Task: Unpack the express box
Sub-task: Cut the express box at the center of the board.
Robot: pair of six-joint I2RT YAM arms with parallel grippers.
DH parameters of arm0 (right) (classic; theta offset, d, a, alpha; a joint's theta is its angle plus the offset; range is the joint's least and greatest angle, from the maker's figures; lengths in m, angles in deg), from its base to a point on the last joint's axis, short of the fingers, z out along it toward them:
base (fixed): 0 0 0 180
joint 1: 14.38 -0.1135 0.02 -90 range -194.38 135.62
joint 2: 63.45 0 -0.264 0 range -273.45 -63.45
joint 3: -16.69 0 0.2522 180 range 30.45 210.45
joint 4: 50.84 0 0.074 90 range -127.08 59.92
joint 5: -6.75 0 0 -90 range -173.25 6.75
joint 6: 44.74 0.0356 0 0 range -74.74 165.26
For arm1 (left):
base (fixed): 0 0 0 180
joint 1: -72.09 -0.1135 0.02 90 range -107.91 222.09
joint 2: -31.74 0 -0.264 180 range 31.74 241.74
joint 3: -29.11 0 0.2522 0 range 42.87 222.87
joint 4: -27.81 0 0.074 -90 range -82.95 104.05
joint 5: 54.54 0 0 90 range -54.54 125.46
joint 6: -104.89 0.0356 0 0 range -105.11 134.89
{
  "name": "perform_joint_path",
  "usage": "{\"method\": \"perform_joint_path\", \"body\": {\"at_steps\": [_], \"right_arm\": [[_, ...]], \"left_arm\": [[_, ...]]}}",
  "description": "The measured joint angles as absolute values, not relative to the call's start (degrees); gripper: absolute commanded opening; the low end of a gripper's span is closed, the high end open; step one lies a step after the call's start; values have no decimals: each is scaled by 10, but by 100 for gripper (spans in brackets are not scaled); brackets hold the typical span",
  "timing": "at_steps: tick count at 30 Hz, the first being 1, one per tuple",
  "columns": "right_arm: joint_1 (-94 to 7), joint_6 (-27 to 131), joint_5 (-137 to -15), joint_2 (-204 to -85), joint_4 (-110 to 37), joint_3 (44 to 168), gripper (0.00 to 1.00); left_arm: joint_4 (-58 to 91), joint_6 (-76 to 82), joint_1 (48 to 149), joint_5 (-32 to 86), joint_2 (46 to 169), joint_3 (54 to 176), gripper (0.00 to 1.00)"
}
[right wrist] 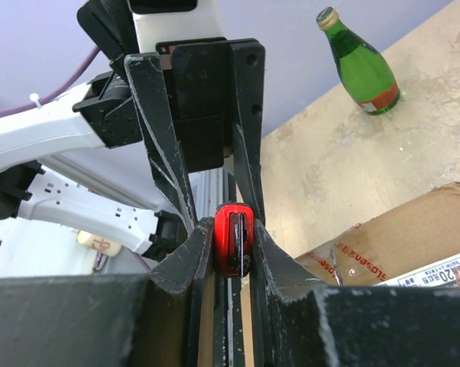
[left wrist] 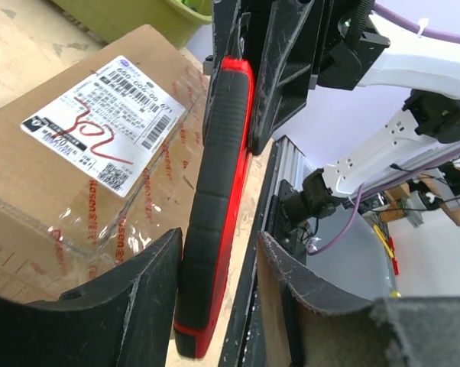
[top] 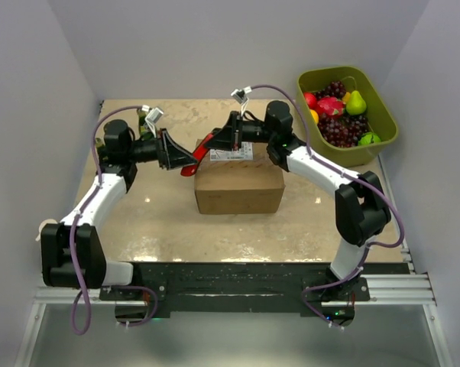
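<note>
Brown cardboard, the express box [top: 239,187], sits mid-table [top: 153,222] in my overhead view. On the left wrist feed I see the left gripper [left wrist: 218,248] with its jaws apart around a red-handled tool [left wrist: 218,191], beside the box's white label [left wrist: 100,126]. On the right wrist feed, the right gripper [right wrist: 234,245] is clamped on that handle.

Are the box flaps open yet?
No, the box is closed, its top flaps lying flat with the label and clear tape over them.
</note>
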State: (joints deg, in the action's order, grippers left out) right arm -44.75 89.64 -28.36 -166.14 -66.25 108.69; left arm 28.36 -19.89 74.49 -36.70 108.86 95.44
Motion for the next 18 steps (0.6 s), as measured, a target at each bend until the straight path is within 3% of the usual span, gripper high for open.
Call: {"method": "perform_joint_path", "body": {"at_steps": [3,4,7,9,12,13,14,17,18], "right_arm": [[-452,894,-284,-1661,-662,1087,0],[-453,894,-283,-1661,-662,1087,0],[-455,896,-275,-1661,-662,1088,0],[-454,895,-264,-1661,-661,1089,4],[-454,880,-251,-1661,-656,1089,52],[-452,873,-248,-1661,-650,1090,91],[-448,849,-244,-1661,-637,1095,99],[-428,762,-205,-1663,-543,1129,99],[-414,684,-189,-1666,-447,1176,99]], "left_arm": [[314,-221,754,-378,1101,954,43],[324,-227,758,-381,1104,954,26],[349,-242,764,-392,1112,954,0],[369,-246,766,-406,1117,954,0],[381,-250,769,-420,1125,954,0],[381,-250,769,-422,1126,954,0],[381,-250,771,-424,1128,955,0],[356,-231,777,-435,1132,970,0],[327,-209,778,-438,1135,985,0]]}}
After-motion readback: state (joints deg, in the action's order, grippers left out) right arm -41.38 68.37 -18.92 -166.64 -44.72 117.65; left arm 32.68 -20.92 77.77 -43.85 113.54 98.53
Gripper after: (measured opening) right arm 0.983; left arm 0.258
